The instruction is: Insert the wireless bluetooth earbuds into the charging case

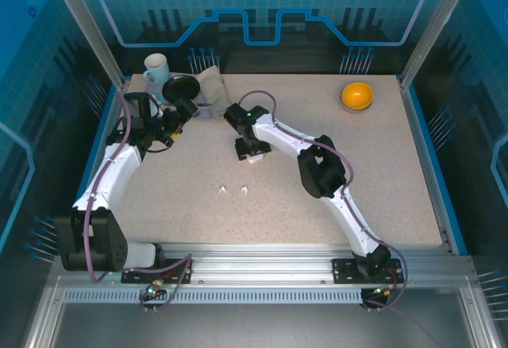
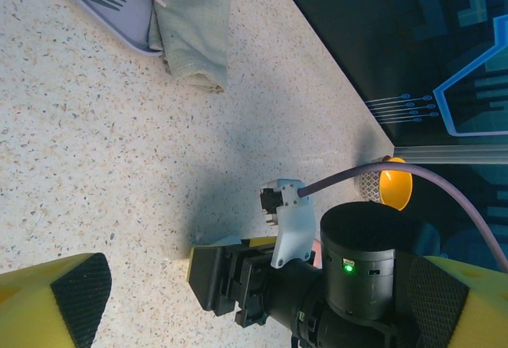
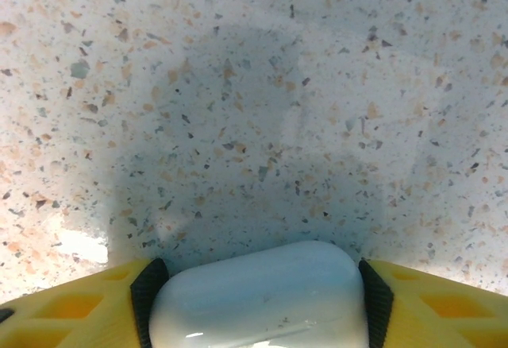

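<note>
The right hand grips the smooth white rounded plastic charging case, black pads pressed to both ends — probably to steady it for loading. Two tiny white earbuds lie loose on the speckled surface, near that hand at its seven o'clock. The left hand sits wide open and empty at the surface's ten o'clock — free, I judge, to fetch them.
</note>
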{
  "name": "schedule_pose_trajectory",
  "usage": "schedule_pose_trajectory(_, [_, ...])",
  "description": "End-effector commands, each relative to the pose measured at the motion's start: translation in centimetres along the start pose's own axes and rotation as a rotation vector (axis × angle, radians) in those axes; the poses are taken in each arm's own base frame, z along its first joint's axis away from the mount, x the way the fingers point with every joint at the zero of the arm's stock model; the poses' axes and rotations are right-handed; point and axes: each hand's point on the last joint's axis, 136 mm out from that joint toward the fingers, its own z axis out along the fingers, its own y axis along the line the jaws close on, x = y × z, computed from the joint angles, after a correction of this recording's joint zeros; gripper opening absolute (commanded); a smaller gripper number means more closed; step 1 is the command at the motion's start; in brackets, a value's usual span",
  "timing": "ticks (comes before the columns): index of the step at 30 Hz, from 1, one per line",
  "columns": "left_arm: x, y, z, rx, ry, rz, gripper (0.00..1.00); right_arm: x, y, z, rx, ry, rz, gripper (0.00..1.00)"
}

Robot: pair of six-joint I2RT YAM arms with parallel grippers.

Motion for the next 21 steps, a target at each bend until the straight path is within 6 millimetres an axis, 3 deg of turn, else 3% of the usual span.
schedule_pose_trajectory(1, [0.0,-0.5,-0.3,0.017,0.017,0.022,0.99,1.8,0.8,-0.5,-0.028,0.053,0.008,0.58])
schedule_pose_trajectory(4, [0.1,-0.6,-0.2,0.03,0.02,0.027,0.99,1.7,0.7,-1.0,-0.047,0.035,0.064,0.52])
schedule_pose_trajectory(10, [0.4,-1.0,-0.2,0.075,0.006,0.046,0.99,1.5,-0.3,-2.2,-0.064,-0.006,0.196,0.5])
schedule_pose_trajectory(13, [0.9,-1.5,0.1,0.104,0.013,0.067,0.99,1.2,-1.3,-3.8,-0.067,-0.046,0.267,0.49])
schedule_pose_trajectory(17, [2.7,-2.5,1.4,0.134,0.031,0.145,0.99,1.0,-3.2,-5.2,-0.082,-0.083,0.387,0.48])
schedule_pose_trajectory(21, [5.6,-3.4,3.4,0.178,0.069,0.222,0.99,0.6,-4.9,-6.2,-0.122,-0.114,0.511,0.48])
